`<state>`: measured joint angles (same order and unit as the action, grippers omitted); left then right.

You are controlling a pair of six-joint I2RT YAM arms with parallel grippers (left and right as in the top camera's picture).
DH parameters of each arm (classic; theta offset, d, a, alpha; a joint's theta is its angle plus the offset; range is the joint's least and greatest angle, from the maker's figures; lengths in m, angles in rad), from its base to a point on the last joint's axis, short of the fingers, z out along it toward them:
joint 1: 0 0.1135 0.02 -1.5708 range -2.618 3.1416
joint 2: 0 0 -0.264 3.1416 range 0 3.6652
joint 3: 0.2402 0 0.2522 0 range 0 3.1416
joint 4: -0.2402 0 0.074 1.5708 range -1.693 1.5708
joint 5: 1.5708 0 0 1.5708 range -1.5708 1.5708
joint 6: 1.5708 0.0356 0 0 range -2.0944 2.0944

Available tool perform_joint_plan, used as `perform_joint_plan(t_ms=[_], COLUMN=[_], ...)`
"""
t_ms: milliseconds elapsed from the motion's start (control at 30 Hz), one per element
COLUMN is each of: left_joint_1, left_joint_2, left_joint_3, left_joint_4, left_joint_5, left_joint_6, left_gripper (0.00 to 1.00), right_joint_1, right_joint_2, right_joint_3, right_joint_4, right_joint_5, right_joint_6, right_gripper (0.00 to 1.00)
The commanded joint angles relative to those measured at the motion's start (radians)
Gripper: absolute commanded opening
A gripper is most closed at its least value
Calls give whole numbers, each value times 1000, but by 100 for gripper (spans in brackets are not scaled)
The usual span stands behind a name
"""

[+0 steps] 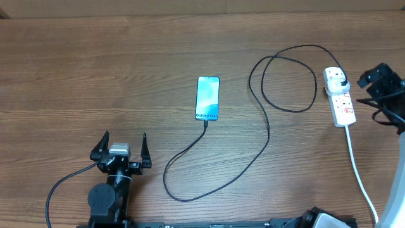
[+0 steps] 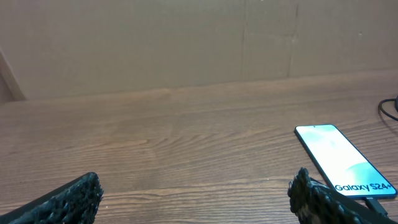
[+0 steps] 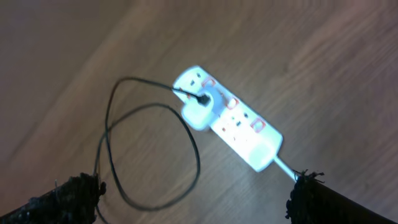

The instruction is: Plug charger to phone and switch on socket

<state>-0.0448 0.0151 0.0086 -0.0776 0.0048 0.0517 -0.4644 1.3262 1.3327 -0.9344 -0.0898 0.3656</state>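
Note:
The phone lies screen up at the table's middle, its light-blue screen lit; it also shows in the left wrist view. The black charger cable meets the phone's near short end, loops over the table and ends at a plug seated in the white socket strip. My left gripper is open and empty, near and left of the phone. My right gripper is open and empty, just right of the strip. The right wrist view shows the strip, its red-marked switches and the plug ahead of the fingers.
The strip's white cord runs from its near end to the table's front right edge. The cable makes a large loop left of the strip. A cardboard wall stands behind the table.

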Motion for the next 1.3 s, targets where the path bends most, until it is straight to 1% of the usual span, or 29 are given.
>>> perform_joint_plan(t_ms=[0, 100, 400, 567, 733, 867, 1000, 1267], left_joint_1=[7, 7, 7, 7, 7, 7, 7, 7], left_joint_2=[-11, -11, -11, -11, -11, -11, -11, -11], left_joint_3=[-4, -4, -4, -4, -4, -4, -4, -4], left_joint_4=[0, 0, 0, 0, 0, 0, 0, 0], left_joint_5=[13, 13, 13, 13, 13, 13, 13, 13], left_joint_6=[-6, -6, -6, -6, -6, -6, -6, -6], left_gripper=[100, 100, 100, 100, 100, 100, 100, 100], right_joint_1=[25, 64, 244, 315, 335, 335, 335, 335], right_joint_2=[-35, -74, -223, -301, -394, -488, -583, -785], right_joint_3=[-84, -178, -546, -715, -890, -1030, -1146, -1328], right_joint_4=[68, 178, 685, 897, 1076, 1195, 1258, 1278], right_joint_5=[-17, -19, 9, 55, 77, 77, 78, 79], right_joint_6=[2, 2, -3, -3, -2, -2, -3, -2], right_gripper=[100, 100, 100, 100, 100, 100, 100, 100])
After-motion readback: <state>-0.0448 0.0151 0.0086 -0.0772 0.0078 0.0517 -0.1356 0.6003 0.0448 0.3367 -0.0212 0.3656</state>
